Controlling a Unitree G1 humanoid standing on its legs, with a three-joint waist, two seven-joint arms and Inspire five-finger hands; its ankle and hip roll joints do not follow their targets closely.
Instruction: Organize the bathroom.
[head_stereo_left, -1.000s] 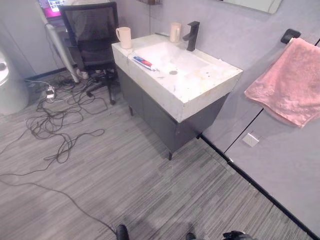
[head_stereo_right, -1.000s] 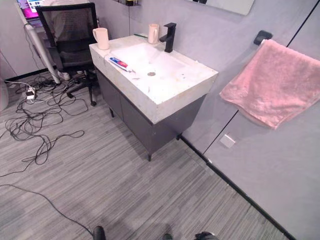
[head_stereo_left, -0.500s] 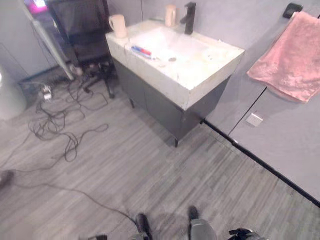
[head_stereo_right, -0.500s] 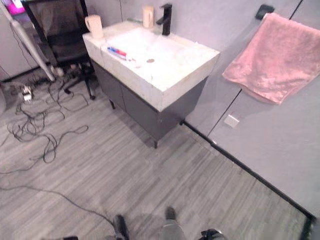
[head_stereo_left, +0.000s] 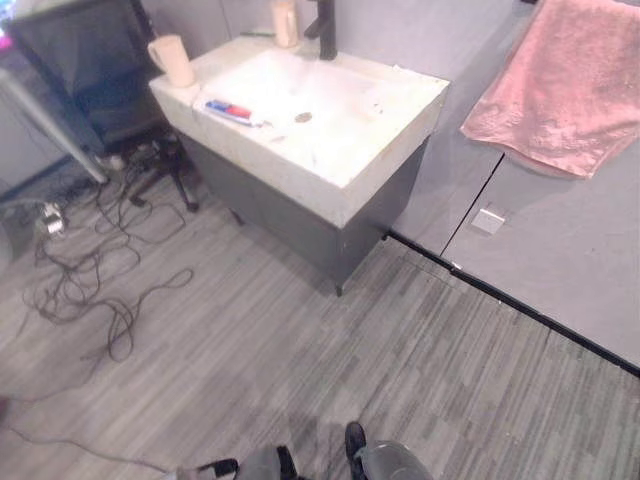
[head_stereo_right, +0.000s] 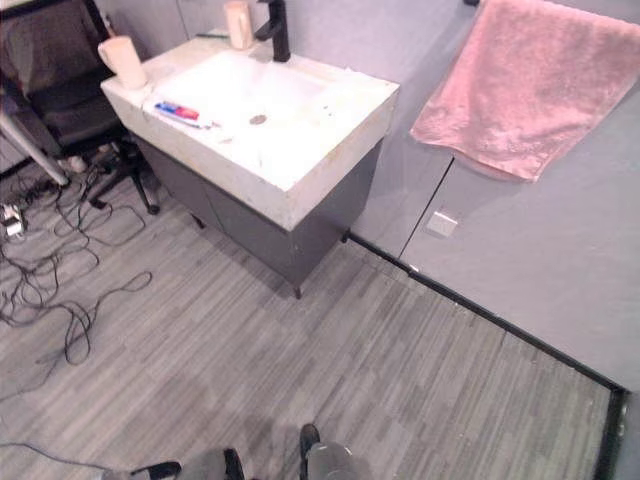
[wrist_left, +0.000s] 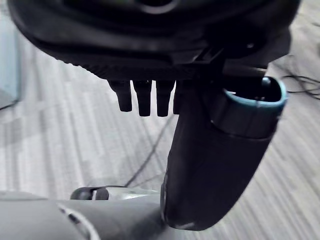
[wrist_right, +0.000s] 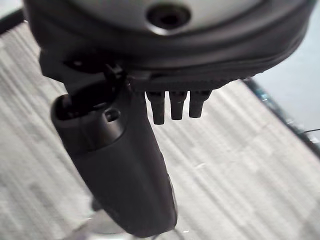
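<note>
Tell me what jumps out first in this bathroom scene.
A pink towel hangs on the grey wall to the right of a white sink on a dark cabinet. On the sink's left rim lie a toothpaste tube and a cream mug, with a black tap at the back. Cables sprawl on the floor by an office chair.

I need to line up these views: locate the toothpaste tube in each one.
Left eye view: toothpaste tube on the sink's front left rim, upper left.
Right eye view: tube at upper left, same rim.
Wrist views: floor, no tube.
Shared landmark: the mug at the sink's left corner.
</note>
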